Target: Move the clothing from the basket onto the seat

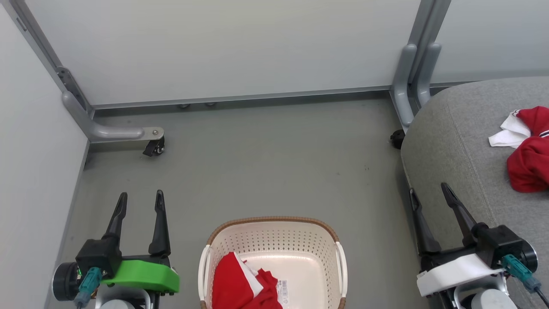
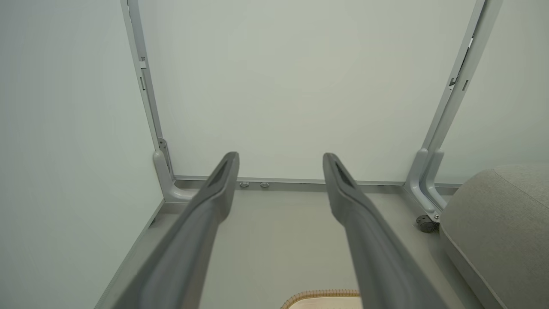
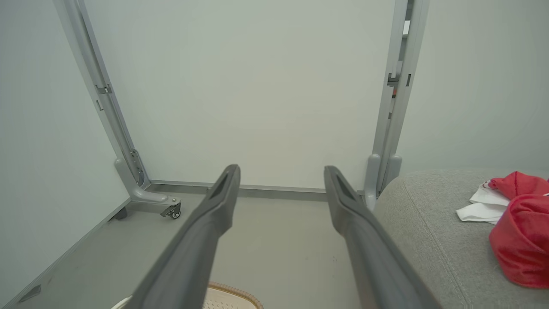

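The white basket point(image 1: 274, 240) with a brown rim stands on the floor at the bottom centre of the head view, and a red and white garment point(image 1: 242, 287) lies in its near left part. Another red and white piece of clothing point(image 1: 529, 150) lies on the grey seat point(image 1: 450, 141) at the right. My left gripper point(image 1: 141, 199) is open to the left of the basket, holding nothing. Open too, my right gripper point(image 1: 429, 191) hangs over the seat's left edge. The seat point(image 3: 429, 231) and clothing point(image 3: 519, 236) show in the right wrist view, and a bit of basket rim point(image 2: 321, 294) in the left wrist view.
Pale partition panels close off the back and left. Grey metal posts with feet stand at the back left point(image 1: 107, 131) and back right point(image 1: 407, 86), the left one on a black caster point(image 1: 154, 148). Grey floor point(image 1: 266, 163) lies between the basket and the panels.
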Controlling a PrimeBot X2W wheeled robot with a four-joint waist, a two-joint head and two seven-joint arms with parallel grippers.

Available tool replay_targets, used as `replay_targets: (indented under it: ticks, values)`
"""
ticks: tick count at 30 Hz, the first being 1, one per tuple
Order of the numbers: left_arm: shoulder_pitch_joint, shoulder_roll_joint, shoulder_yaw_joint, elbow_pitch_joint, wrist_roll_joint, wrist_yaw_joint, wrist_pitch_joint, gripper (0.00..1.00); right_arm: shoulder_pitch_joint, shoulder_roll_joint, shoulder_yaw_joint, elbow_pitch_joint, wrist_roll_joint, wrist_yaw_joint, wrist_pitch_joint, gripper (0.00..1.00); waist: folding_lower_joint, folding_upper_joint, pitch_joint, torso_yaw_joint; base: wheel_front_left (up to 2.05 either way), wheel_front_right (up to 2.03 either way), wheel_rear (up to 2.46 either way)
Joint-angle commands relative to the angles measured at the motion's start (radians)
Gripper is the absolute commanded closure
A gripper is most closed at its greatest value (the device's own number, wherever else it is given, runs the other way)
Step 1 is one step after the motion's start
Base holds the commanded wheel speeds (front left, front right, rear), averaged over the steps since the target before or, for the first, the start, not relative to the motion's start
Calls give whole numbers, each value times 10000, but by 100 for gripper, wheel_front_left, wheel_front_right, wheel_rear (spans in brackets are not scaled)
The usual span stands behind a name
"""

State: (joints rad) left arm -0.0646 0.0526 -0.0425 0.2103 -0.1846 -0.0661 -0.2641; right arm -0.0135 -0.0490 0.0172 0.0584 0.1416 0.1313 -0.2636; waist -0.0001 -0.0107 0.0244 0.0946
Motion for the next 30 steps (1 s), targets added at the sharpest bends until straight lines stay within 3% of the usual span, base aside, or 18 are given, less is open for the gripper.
replay_targets:
  ticks: [1,30]
  values:
    - [215,-6,64,-37,27,-44,-5,0,192,-32,-80,7,115,-10,-17,0,1,107,-50,13,0,0,0]
    - [-63,-23,128,-118,45,-102,-5,0,-15,-28,-49,112,161,-10,-17,0,1,107,157,-109,0,0,0]
